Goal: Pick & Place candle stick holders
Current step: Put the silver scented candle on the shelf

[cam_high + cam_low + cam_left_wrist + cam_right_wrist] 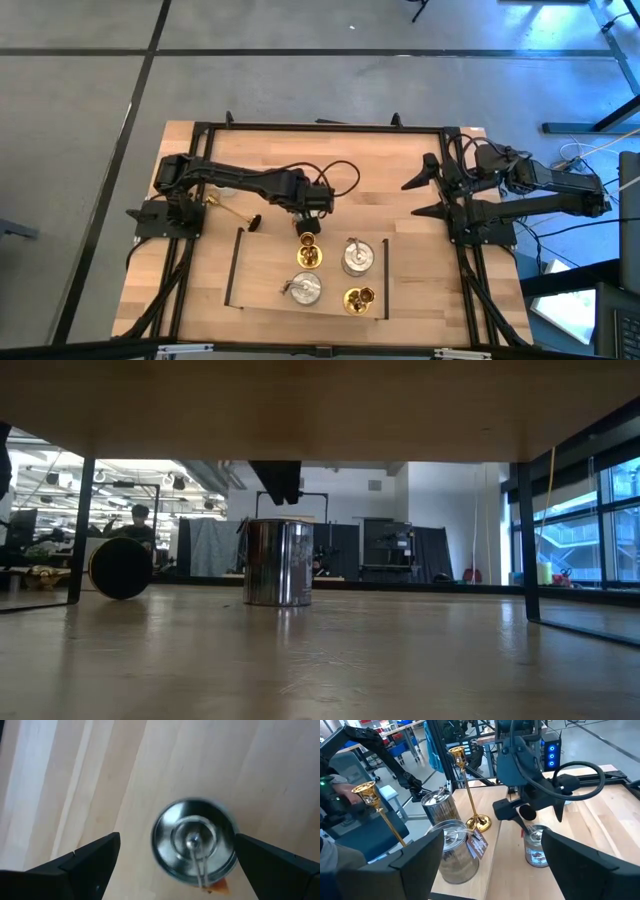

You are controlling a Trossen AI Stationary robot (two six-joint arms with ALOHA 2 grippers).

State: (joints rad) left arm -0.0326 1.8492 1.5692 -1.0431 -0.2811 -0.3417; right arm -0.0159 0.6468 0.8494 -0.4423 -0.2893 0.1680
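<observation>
I have the left gripper hanging directly over a squat silver candle holder. Its fingers are spread wide on either side and touch nothing. From above, that holder sits at the far edge of the group on the wooden table, just beside an upright brass candlestick. Another silver holder stands to the right, with a third and a second brass one nearer the front edge. One more brass stick lies on its side near the left arm's base. The right gripper waits at the table's right side, fingers wide and empty.
</observation>
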